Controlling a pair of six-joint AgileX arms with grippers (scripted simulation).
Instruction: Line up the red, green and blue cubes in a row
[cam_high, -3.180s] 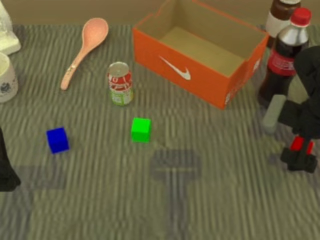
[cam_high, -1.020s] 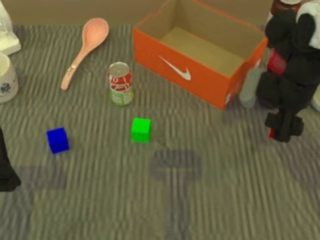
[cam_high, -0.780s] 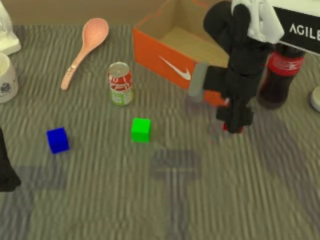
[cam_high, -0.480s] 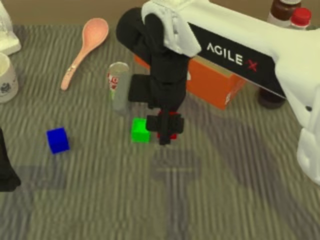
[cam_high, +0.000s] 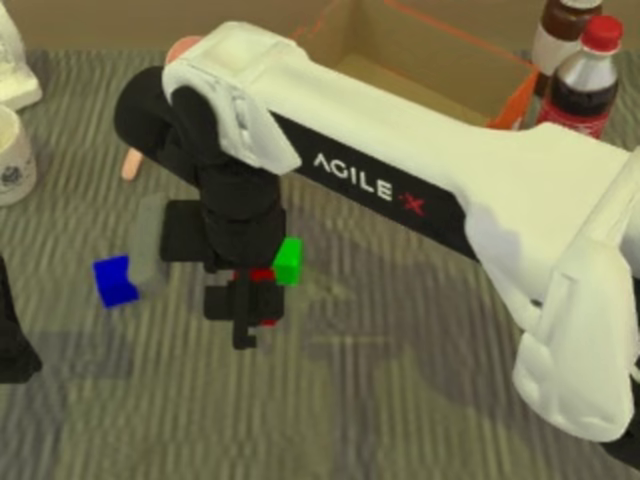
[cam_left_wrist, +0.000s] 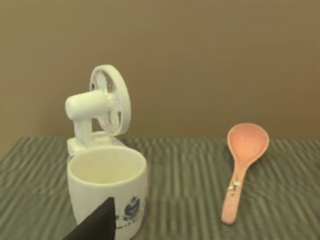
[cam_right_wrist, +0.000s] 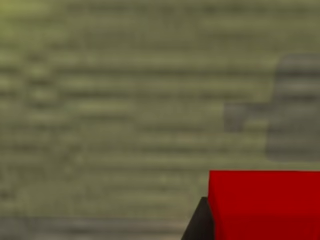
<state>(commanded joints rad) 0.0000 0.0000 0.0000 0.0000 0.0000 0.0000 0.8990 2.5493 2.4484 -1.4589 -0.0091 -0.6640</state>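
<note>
Right arm (cam_high: 430, 200): reached across the counter (cam_high: 400, 400). Right hand (cam_high: 250, 300): clamped on red cube (cam_high: 262, 275), between blue cube (cam_high: 115, 281) and green cube (cam_high: 289, 259), just beside the green. Left hand (cam_high: 12, 345): parked at left edge; finger state cannot be told.

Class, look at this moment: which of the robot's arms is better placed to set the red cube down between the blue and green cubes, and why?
The right. Its right gripper already holds the small matte red cube, hanging between the blue cube and green cube. The left arm sits parked at the table's left edge.
</note>
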